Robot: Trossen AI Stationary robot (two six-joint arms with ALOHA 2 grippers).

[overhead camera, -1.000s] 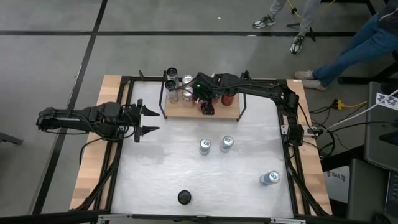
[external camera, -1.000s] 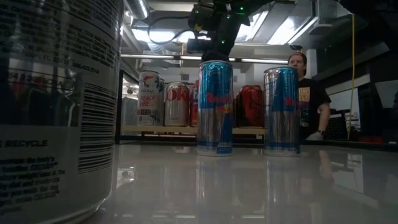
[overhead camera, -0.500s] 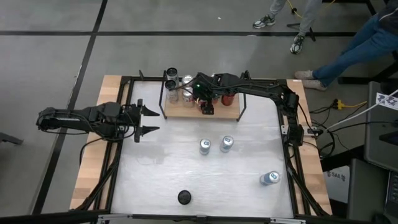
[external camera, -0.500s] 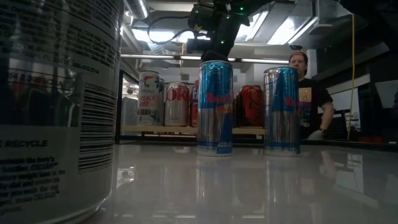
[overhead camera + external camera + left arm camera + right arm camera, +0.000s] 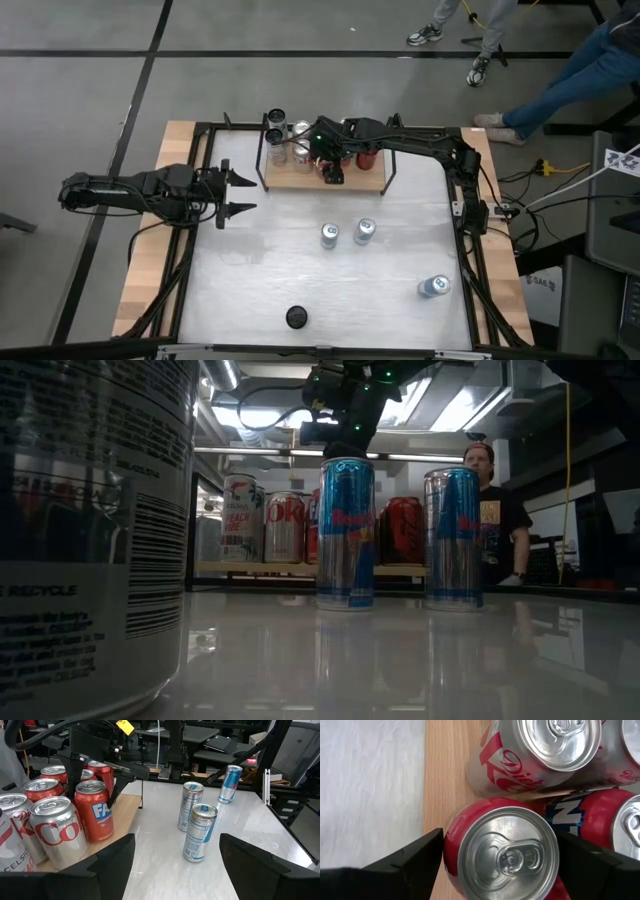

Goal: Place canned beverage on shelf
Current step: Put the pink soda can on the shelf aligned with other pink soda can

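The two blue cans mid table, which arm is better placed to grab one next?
Probably left: left gripper is open, empty, facing the blue cans. Right gripper hangs over a red can on the shelf.

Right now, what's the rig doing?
Stocking cans on the shelf. The right gripper is over the shelf's front edge, its open fingers straddling a red can that stands on the board; no squeeze is visible, so it looks just placed or about to be let go. Several other cans, among them a Diet Coke, already stand there. The left gripper waits open at the table's left side. Three slim blue cans and a dark can are on the table.
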